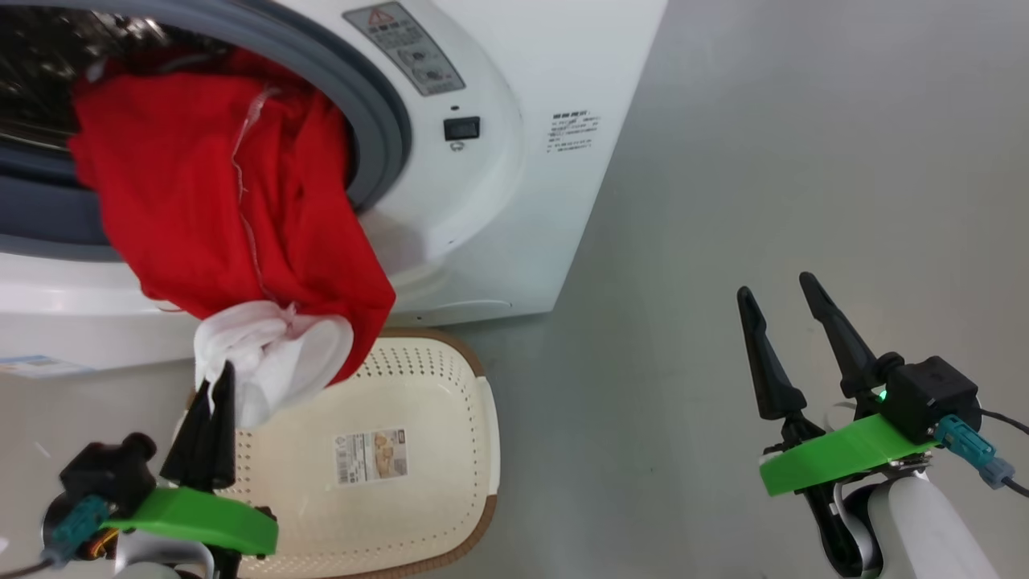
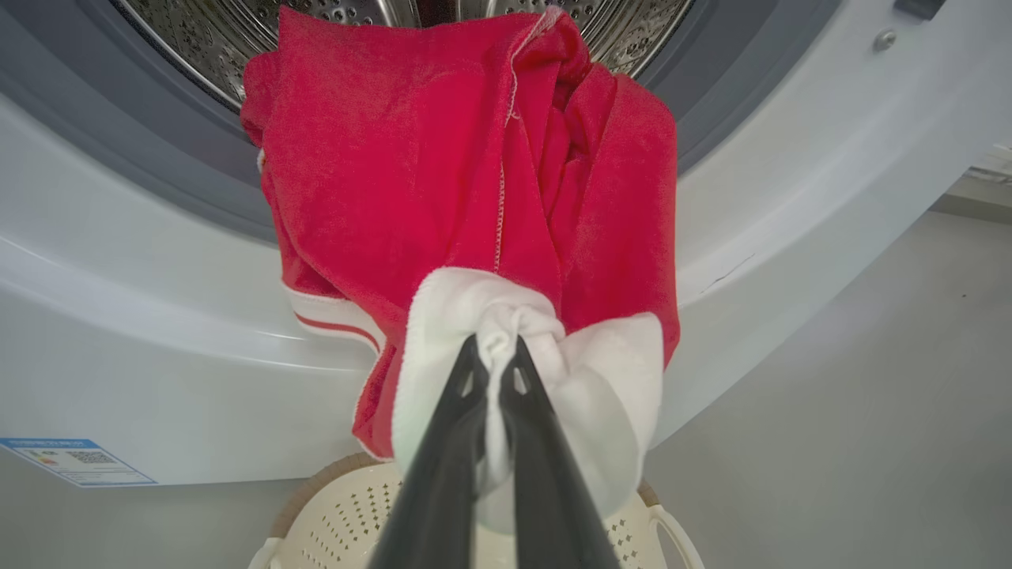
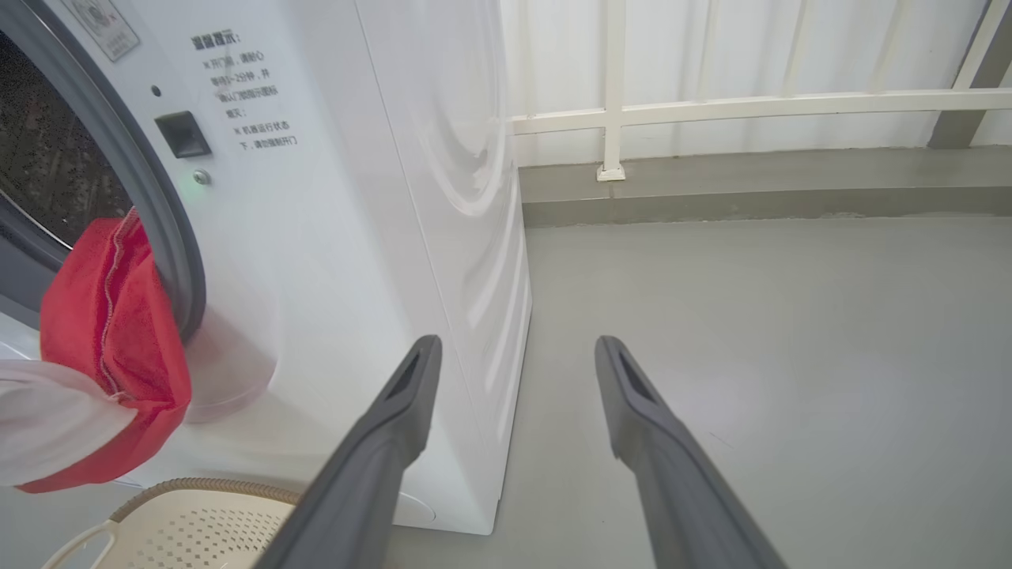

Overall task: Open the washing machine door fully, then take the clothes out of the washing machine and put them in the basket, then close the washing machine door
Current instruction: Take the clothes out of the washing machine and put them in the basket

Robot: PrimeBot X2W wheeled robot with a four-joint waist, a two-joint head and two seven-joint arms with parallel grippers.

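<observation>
**A:** Where are the clothes right now?

**B:** The clothes (image 2: 443, 174) hang half out of the machine (image 1: 498, 201). The red bulk spills from the drum (image 2: 205, 32) over the grey gasket (image 1: 378, 121) and down the white front. The white part is bunched at the lowest end.

**A:** And the left pincer, relative to that?

**B:** The left pincer (image 2: 494, 352) comes up from below and is pressed together on the white bunch (its tips bite a twisted knot of it). The cloth runs from the tips straight up to the drum, and the red mass sits above and beyond the fingers.

**A:** Is any of it in the basket?

**B:** Not that I can see. The basket (image 1: 489, 434) stands on the floor (image 1: 764, 161) just in front of the machine, right under the white end. In the head view the cloth overlaps the basket's corner nearest the machine, but I cannot tell whether it touches the rim. The bottom of the basket shows a paper label (image 1: 371, 456).

**A:** What about the right pincer?

**B:** The right pincer (image 1: 776, 285) is spread wide with nothing between its fingers. It hangs over bare floor to the right of the machine, well apart from the clothes (they show at the far left edge of its wrist view). Its fingers point past the machine's side panel toward a white railing (image 3: 711, 107).
</observation>
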